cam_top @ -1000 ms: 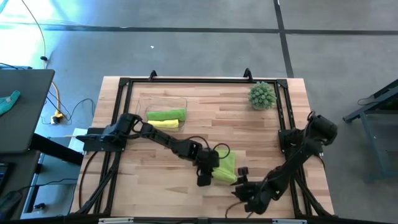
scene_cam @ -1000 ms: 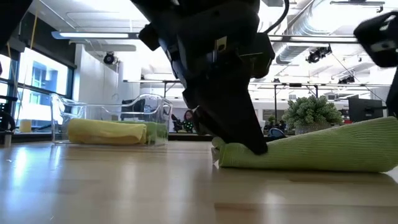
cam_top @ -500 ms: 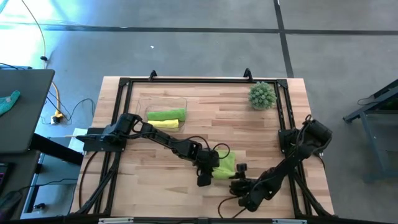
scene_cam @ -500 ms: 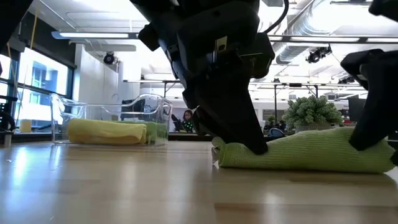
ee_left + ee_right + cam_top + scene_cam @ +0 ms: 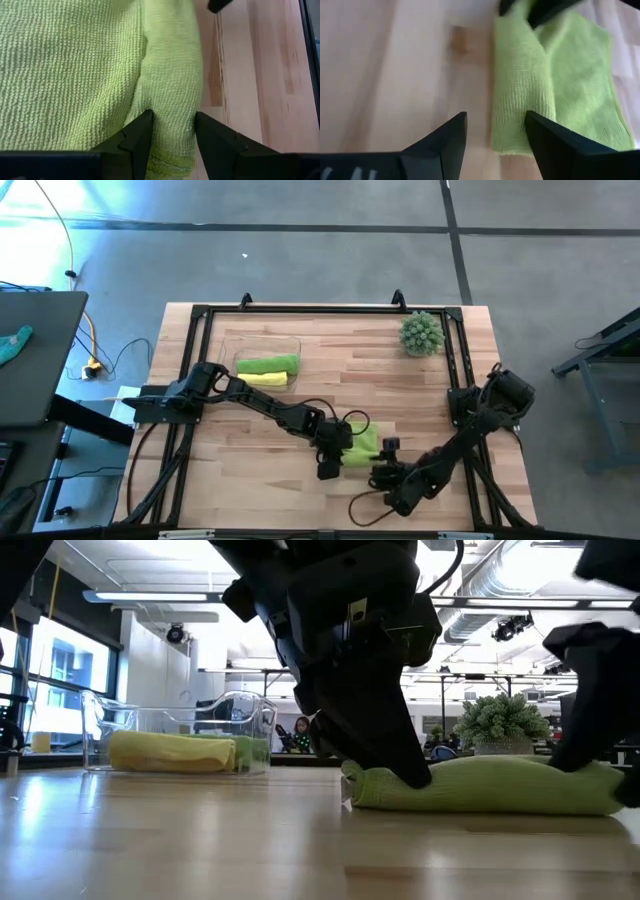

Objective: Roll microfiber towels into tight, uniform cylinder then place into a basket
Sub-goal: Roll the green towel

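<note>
Your left gripper (image 5: pixel 172 135) is pinched on the rolled edge of the lime green towel (image 5: pixel 75 70), which spreads out flat beyond its fingertips on the bench (image 5: pixel 400 390). Your right gripper (image 5: pixel 495 135) hangs spread apart just short of that towel's other end. Well beyond the left gripper, the basket (image 5: pixel 290 342) holds two rolled towels (image 5: pixel 268 370).
</note>
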Controlling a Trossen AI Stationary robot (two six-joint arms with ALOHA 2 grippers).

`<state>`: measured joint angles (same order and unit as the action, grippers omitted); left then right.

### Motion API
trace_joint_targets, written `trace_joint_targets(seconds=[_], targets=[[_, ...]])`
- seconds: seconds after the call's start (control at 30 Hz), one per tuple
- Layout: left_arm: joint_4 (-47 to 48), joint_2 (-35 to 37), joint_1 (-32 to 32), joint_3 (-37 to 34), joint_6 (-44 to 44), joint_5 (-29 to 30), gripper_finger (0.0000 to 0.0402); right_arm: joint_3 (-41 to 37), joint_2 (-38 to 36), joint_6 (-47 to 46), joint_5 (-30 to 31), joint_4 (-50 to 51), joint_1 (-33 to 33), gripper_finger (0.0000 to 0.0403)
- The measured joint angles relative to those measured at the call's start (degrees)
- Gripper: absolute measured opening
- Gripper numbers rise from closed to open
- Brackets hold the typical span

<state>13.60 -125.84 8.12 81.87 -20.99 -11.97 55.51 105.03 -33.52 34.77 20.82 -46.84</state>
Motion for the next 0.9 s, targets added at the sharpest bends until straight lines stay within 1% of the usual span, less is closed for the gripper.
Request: trace_joint_targets(seconds=[0.1, 0.27, 0.37, 0.57, 0.77, 0.9], targets=[[-0.1, 0.0, 0.0, 0.0, 0.0, 0.0, 0.0142, -0.2, 0.0, -2.5, 1.2, 0.5, 0.4, 0.0197], [-0.1, 0.0, 0.0, 0.0, 0.0, 0.1, 0.0142, 1.6, -0.5, 1.1, 1.7, 0.6, -0.6, 0.0197], [-0.1, 0.0, 0.0, 0.0, 0.0, 0.1, 0.0142, 1.9, -0.5, 1.4, 2.7, 1.3, -1.2, 0.0197], [-0.1, 0.0, 0.0, 0.0, 0.0, 0.2, 0.0142, 1.7, 0.6, -1.8, 3.1, 4.5, 0.0, 0.0197], [-0.1, 0.0, 0.0, 0.0, 0.0, 0.2, 0.0142, 1.9, 3.6, -2.7, 0.3, 4.3, 1.4, 0.0197], [-0.1, 0.5, 0.0, 0.0, 0.0, 0.2, 0.0142, 2.0, 4.9, -7.4, -0.5, 5.8, 1.4, 0.0195]])
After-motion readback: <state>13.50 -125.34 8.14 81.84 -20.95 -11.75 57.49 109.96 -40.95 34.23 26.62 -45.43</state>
